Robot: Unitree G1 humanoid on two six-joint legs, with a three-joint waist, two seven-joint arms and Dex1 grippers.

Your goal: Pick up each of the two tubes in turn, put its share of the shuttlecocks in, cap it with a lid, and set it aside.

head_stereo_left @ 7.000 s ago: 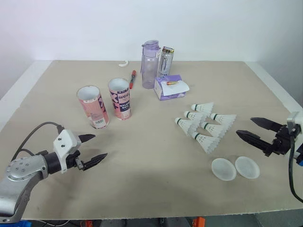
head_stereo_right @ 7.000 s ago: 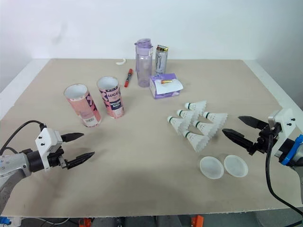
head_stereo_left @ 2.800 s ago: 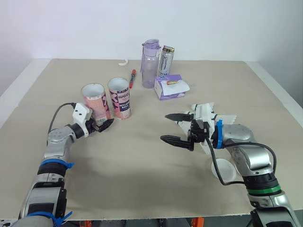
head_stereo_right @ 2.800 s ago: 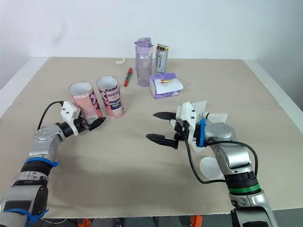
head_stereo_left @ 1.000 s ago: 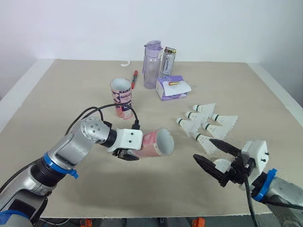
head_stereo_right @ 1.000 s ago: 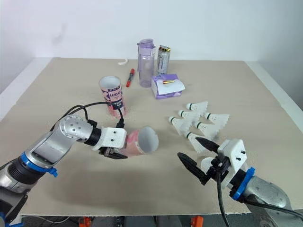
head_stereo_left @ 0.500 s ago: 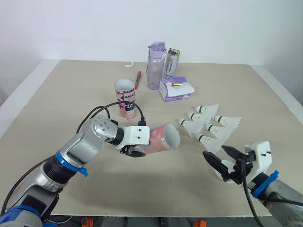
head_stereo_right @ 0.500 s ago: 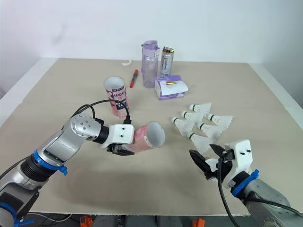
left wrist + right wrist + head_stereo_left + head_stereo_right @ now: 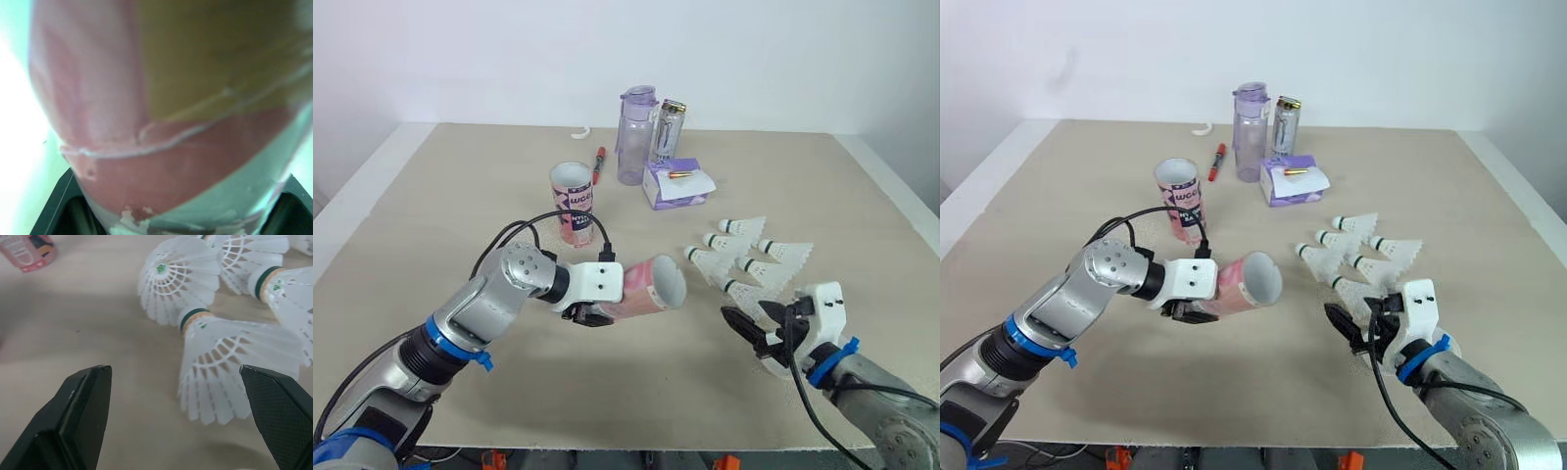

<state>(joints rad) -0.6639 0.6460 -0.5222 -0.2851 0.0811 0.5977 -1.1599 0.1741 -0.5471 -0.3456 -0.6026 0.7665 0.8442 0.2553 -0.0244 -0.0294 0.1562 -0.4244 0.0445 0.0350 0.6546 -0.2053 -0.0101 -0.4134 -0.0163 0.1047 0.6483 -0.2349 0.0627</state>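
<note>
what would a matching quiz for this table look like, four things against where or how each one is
Things:
1. nearer tube
2. farther tube
3. red marker
4. nearest shuttlecock

Places or states:
a. lying flat beside the purple bottle
b. standing upright on the table, mouth up
c. held sideways off the table in the left tool
d. on the table just ahead of the open right tool

Pairs: 1-c, 2-b, 3-a, 4-d
</note>
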